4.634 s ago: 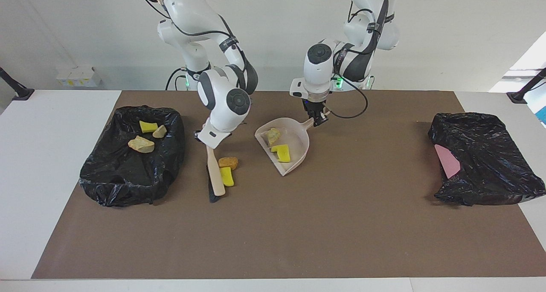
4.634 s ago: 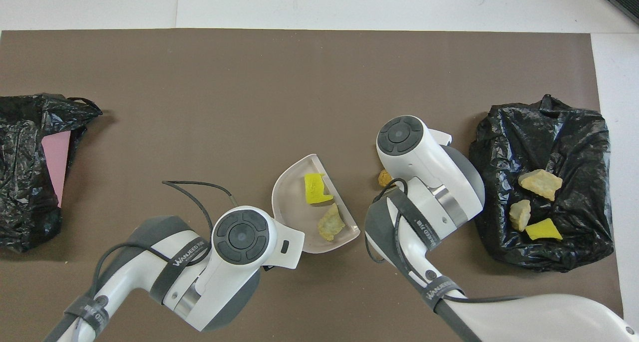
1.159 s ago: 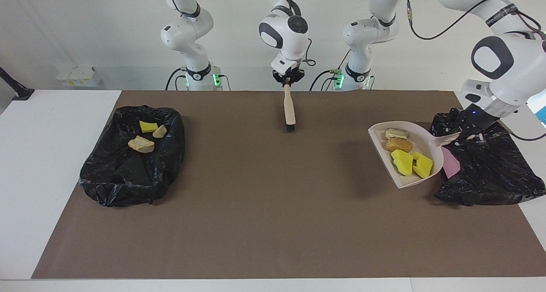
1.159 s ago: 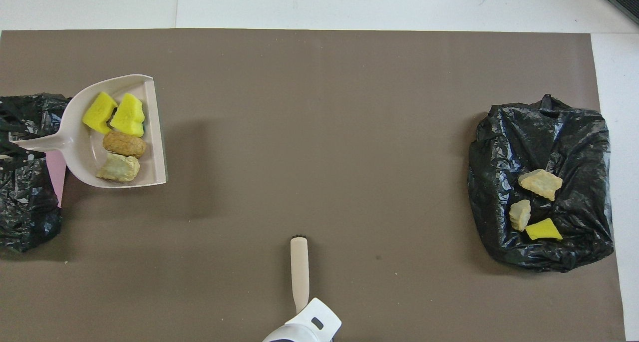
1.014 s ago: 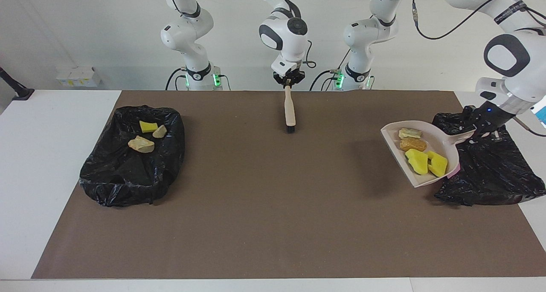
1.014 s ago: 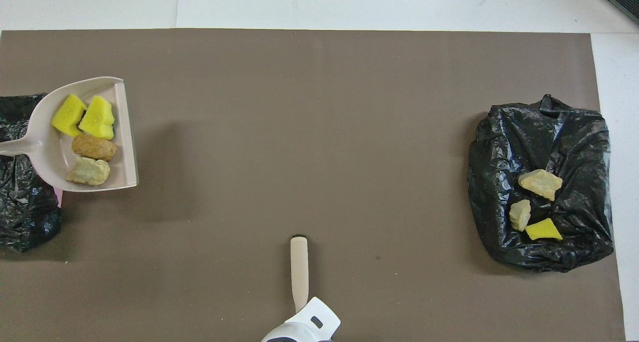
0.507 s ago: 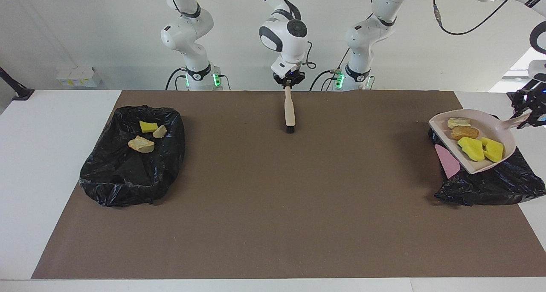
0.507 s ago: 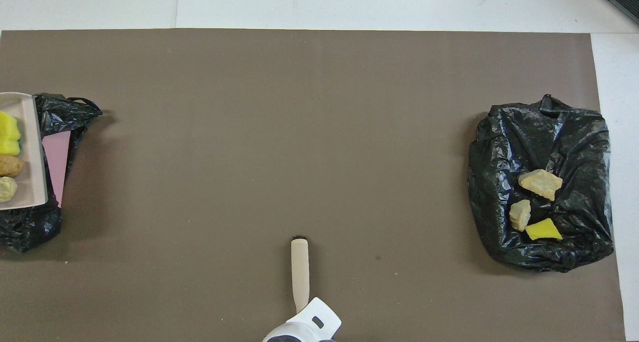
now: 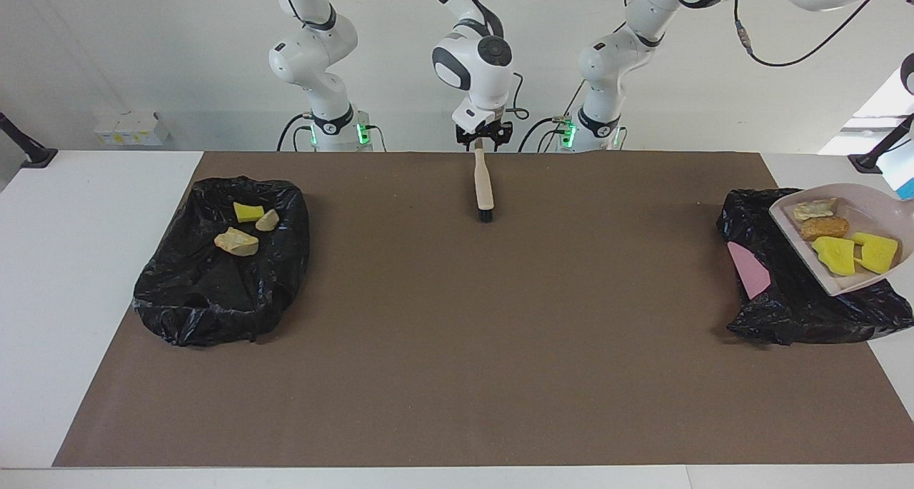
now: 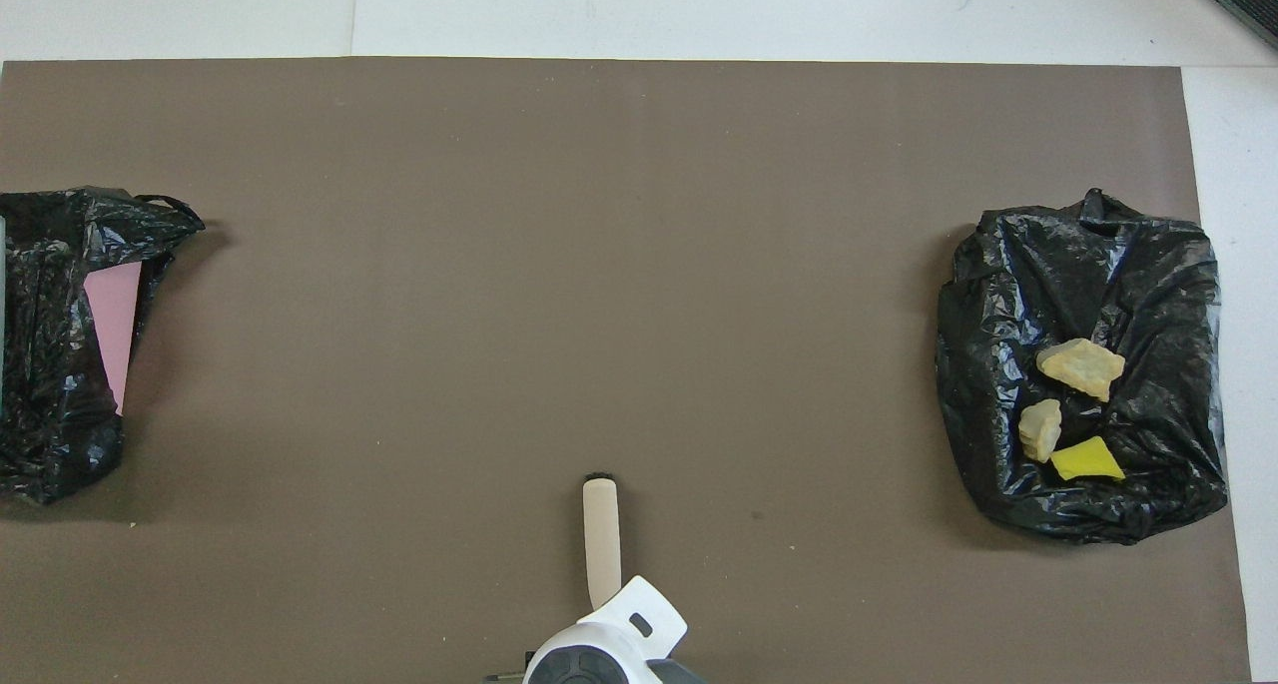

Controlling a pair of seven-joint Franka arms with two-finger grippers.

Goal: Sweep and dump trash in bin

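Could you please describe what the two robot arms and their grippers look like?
Both arms are glossy white with dark grey round joint caps, black cables strapped along them and green lights at their bases. The right gripper is small and black; the left gripper is out of view.

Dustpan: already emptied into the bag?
No: in the facing view the dustpan over the black bag at the left arm's end holds all four pieces.
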